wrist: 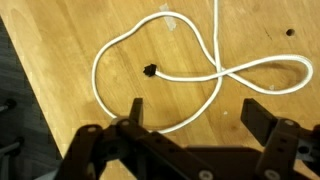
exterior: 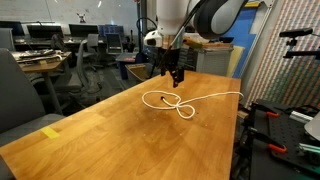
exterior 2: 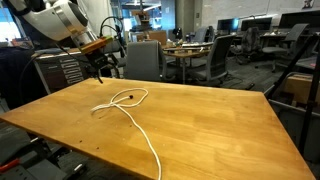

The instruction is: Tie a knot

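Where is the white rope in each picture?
Exterior view: the white rope lies in the middle of the table, tail running to the right edge.
Exterior view: the rope lies upper left, tail running down to the bottom.
Wrist view: its loops fill the middle.
Shared landmark: the open gripper, close by the loops in every view.

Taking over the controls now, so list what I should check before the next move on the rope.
1. Gripper open: ok, jaws stand wide apart and hold nothing.
2. Gripper off the rope: ok, it hovers above it in both exterior views.
3. Rope flat on the table: ok.
4. Rope crosses itself: ok, a crossing sits between two loops.
5. Knot pulled tight: not ok, the loops are wide and loose.
6. An end threaded through a loop: cannot tell.
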Robot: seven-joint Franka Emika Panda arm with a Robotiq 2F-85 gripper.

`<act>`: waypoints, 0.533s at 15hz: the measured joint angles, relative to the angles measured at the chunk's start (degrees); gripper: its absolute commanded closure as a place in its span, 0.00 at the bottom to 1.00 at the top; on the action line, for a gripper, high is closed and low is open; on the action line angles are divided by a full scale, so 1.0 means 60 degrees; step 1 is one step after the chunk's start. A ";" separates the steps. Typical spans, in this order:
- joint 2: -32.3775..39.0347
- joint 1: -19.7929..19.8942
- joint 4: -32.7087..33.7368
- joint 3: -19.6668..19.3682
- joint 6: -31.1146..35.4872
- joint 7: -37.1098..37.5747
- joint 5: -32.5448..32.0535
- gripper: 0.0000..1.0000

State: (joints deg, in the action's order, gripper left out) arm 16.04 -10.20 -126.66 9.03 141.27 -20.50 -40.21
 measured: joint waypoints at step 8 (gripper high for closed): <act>-0.0011 0.0445 0.0165 0.0310 -0.0038 -0.0374 0.4742 0.00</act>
State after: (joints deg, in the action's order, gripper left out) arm 15.97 -7.53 -125.67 10.89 141.04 -22.75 -11.75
